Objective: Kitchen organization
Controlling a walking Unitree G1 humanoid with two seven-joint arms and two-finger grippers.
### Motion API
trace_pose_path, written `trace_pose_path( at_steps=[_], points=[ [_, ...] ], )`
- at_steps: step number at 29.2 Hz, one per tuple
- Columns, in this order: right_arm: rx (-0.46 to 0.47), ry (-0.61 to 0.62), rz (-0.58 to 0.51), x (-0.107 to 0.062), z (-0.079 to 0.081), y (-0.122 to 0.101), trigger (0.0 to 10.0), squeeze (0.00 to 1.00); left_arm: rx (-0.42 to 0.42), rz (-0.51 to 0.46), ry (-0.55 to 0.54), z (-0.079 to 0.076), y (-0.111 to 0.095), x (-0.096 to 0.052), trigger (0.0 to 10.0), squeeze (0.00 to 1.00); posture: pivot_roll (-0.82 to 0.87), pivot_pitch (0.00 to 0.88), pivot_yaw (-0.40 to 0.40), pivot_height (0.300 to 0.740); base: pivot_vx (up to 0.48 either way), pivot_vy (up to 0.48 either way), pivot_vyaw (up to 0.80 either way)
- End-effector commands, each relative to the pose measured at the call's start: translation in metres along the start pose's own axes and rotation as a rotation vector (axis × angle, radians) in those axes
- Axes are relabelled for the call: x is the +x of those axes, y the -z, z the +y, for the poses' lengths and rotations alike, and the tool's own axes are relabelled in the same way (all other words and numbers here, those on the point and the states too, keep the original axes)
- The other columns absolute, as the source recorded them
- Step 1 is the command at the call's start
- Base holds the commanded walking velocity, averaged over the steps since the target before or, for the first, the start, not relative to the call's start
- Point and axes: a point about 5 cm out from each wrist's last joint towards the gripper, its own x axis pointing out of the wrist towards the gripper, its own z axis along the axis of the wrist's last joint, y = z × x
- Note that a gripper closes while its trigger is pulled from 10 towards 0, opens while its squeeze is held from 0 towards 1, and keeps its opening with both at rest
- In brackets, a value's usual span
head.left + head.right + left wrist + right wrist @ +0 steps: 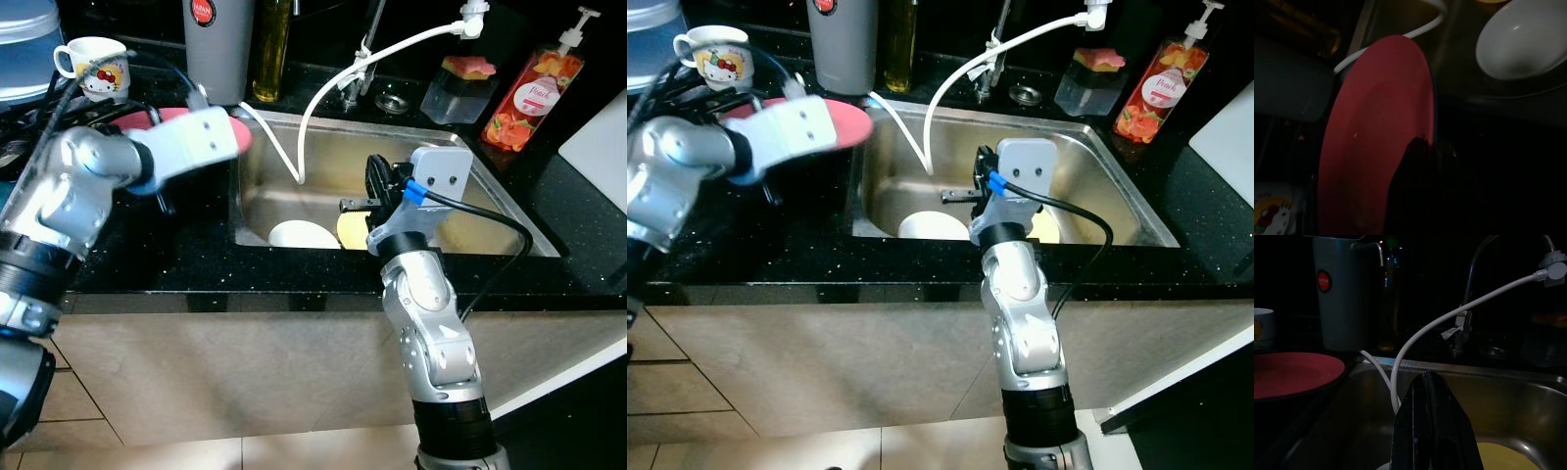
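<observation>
Left tool (pixel 1418 161) clamped on red plate (pixel 1376 137), right tool (pixel 1432 431) closed, empty, over sink (pixel 490 186).

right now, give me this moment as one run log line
left claw: shut on round red plate, beside sink | right claw: shut, empty, over steel sink | in sink: white bowl, yellow plate
</observation>
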Motion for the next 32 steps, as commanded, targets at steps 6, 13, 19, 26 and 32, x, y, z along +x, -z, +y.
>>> trace_pose_path(
  at_steps=[6, 13, 19, 26, 32],
  points=[
    [-0.002, 0.022, -0.004, -0.002, -0.004, 0.0, 10.0, 0.0, -0.089, -0.028, 0.031, -0.004, -0.002, 0.008, 10.0, 1.0, 0.21, 0.03, -0.137, 0.74, 0.0, 0.0, 0.0],
    [-0.007, 0.024, -0.01, -0.001, -0.006, -0.002, 10.0, 0.0, -0.115, -0.055, 0.04, -0.002, -0.004, 0.006, 10.0, 0.0, 0.2, 0.021, -0.136, 0.74, 0.0, 0.0, 0.0],
    [-0.004, 0.021, -0.011, -0.001, -0.004, -0.002, 10.0, 0.0, -0.106, -0.091, 0.04, 0.0, -0.008, 0.001, 10.0, 0.0, 0.2, 0.026, -0.137, 0.74, 0.0, 0.0, 0.0],
    [-0.002, 0.021, -0.01, -0.002, -0.004, -0.002, 10.0, 0.0, -0.114, -0.157, 0.021, 0.005, -0.018, -0.001, 10.0, 0.0, 0.2, 0.034, -0.134, 0.74, 0.0, 0.0, 0.0],
    [-0.007, 0.023, -0.01, -0.001, -0.006, -0.003, 10.0, 0.0, 0.091, -0.009, -0.049, 0.003, -0.005, 0.004, 10.0, 0.0, 0.2, 0.043, -0.139, 0.74, 0.0, 0.0, 0.0]
  ],
)
